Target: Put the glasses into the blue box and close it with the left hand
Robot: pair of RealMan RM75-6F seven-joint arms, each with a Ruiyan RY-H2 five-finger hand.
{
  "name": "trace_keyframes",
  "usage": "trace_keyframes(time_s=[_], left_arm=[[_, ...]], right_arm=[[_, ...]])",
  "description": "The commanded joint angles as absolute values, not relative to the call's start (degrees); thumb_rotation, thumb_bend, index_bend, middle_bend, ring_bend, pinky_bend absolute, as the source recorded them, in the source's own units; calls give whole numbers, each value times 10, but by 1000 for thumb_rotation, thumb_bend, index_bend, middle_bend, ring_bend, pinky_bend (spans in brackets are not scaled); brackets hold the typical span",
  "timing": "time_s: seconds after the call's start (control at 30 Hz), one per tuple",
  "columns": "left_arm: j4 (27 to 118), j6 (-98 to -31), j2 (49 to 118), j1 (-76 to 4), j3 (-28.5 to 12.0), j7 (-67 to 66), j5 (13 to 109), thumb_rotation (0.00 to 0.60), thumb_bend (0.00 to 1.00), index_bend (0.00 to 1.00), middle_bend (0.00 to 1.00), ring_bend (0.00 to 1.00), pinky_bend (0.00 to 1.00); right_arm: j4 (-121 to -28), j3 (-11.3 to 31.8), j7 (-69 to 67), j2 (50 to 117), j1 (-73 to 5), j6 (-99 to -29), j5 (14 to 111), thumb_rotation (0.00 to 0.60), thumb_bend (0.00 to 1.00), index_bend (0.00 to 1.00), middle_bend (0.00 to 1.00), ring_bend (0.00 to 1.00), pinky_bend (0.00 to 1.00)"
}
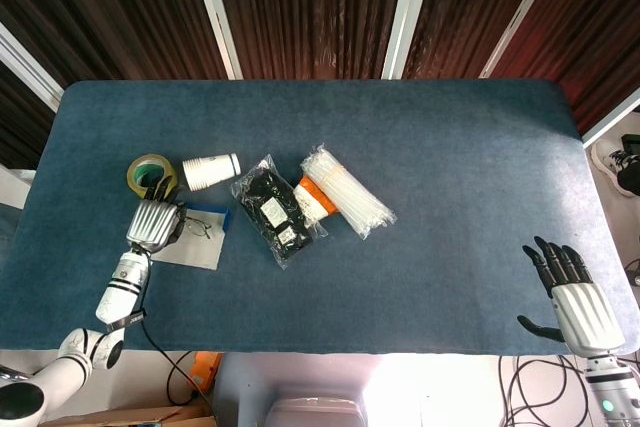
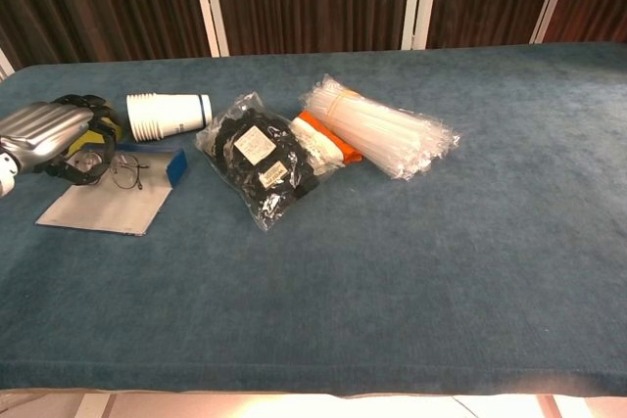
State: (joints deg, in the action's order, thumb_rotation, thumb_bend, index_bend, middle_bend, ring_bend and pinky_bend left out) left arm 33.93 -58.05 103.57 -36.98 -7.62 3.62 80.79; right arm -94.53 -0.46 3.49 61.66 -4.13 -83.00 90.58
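Observation:
The blue box (image 1: 193,234) (image 2: 116,190) lies open at the table's left, its pale lid flap spread flat toward the near edge. My left hand (image 1: 154,221) (image 2: 51,134) hovers at the box's far left corner and holds thin wire-framed glasses (image 1: 197,224) (image 2: 121,170), whose lenses hang over the box. My right hand (image 1: 570,299) hovers open near the table's front right corner, far from everything; the chest view does not show it.
A yellow tape roll (image 1: 150,173) sits just beyond my left hand. A stack of paper cups (image 1: 211,171) (image 2: 168,115) lies on its side behind the box. A black bag (image 1: 275,208), an orange pack (image 1: 314,197) and a clear bundle of ties (image 1: 347,190) lie to the right.

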Motion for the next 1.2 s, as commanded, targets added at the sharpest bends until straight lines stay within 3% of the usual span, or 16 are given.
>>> trace_keyframes(time_s=[0.03,0.23,0.4,0.5,0.57,0.67,0.97,1.2], left_arm=[[330,-573,1041,-373,-78,43,804,600,427,665,180,41,72],[320,-570,1046,-376,-81,46,799,600,426,641,178,41,71],[299,-560,1067,-383,-102,48,775,600,420,545,172,41,71],[291,-555,1074,-385,-106,50,768,600,418,368,166,41,70],[287,-547,1076,-386,-107,46,765,600,418,171,151,37,68],[282,-544,1079,-388,-109,40,761,600,418,18,118,25,63],[312,-596,1069,-379,-118,43,762,600,413,0,88,18,65],[422,-657,1015,-349,-114,25,771,600,367,7,82,14,70]], right_arm=[[-946,-5,36,617,-42,-829,906,600,268,0,0,0,0],[-946,-6,37,617,-42,-828,907,600,268,0,0,0,0],[-947,-6,34,615,-41,-828,907,600,268,0,0,0,0],[-947,-6,33,614,-41,-828,907,600,268,0,0,0,0],[-948,-7,32,613,-41,-828,908,600,267,0,0,0,0],[-948,-7,30,612,-41,-829,909,600,267,0,0,0,0],[-948,-7,32,613,-41,-827,908,600,268,0,0,0,0],[-950,-10,40,614,-42,-825,911,600,268,0,0,0,0]])
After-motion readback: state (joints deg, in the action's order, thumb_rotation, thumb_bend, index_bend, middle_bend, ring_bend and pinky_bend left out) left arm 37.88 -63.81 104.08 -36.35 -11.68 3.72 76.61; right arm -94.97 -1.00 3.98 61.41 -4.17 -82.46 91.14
